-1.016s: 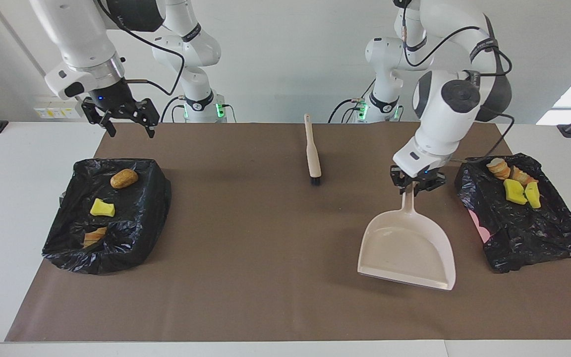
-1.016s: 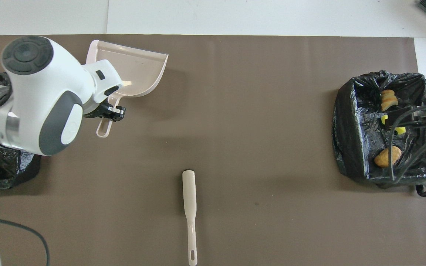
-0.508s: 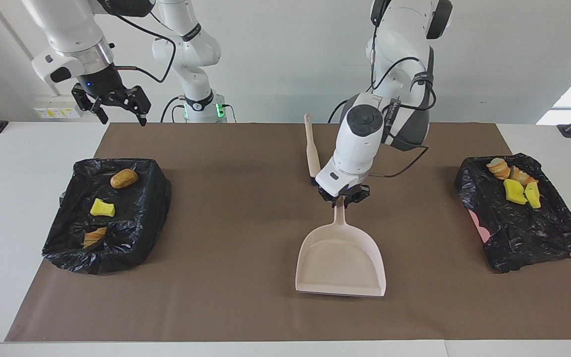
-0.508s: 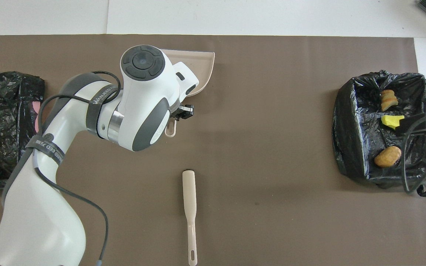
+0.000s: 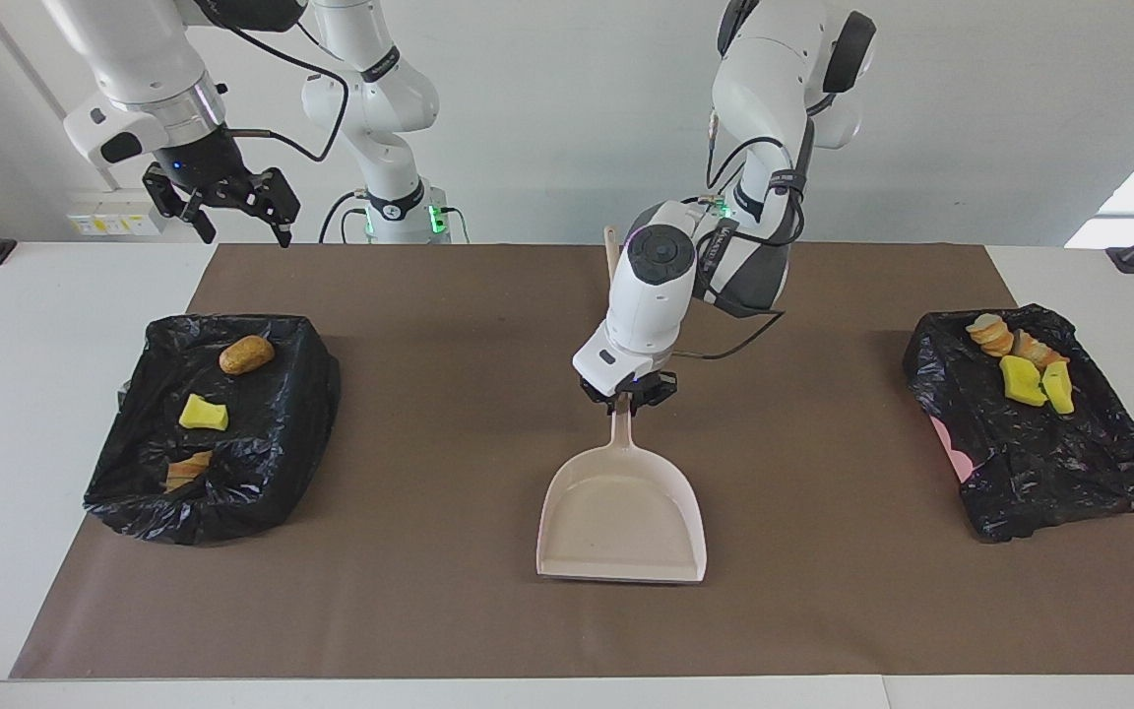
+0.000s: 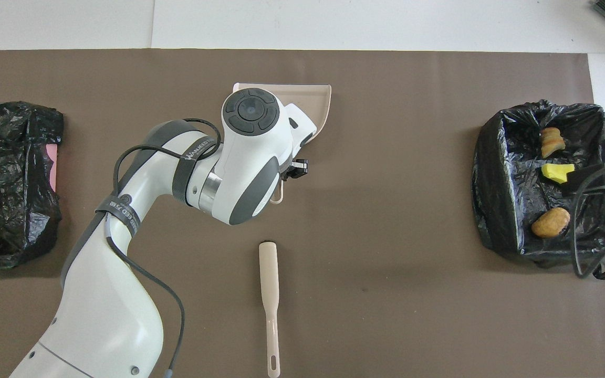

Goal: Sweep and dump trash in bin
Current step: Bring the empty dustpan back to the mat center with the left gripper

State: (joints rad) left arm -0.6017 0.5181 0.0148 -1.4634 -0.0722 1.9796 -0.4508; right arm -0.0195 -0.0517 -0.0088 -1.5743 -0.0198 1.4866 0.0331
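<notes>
My left gripper [image 5: 626, 392] is shut on the handle of the cream dustpan [image 5: 623, 517]. The pan is empty and sits at the middle of the brown mat, its mouth pointing away from the robots. In the overhead view the left arm covers most of the dustpan [image 6: 317, 100]. The trash lies in two black-bagged bins. The bin [image 5: 303, 414] at the right arm's end holds a brown chunk [image 5: 246, 354], a yellow one [image 5: 203, 414] and an orange-brown one [image 5: 188, 469]. The bin [image 5: 1049, 473] at the left arm's end holds several chunks [image 5: 1020, 381]. My right gripper [image 5: 232, 209] hangs open, high above the outer edge of the bin at its own end.
A cream brush [image 6: 269, 294] lies on the mat [image 6: 386, 236] nearer to the robots than the dustpan, its bristle end toward the pan. In the facing view the left arm hides part of the brush [image 5: 615, 286]. White tabletop surrounds the mat.
The left arm has carried the dustpan from beside the bin at its own end to the middle of the mat. The right gripper rose a little, then held still.
</notes>
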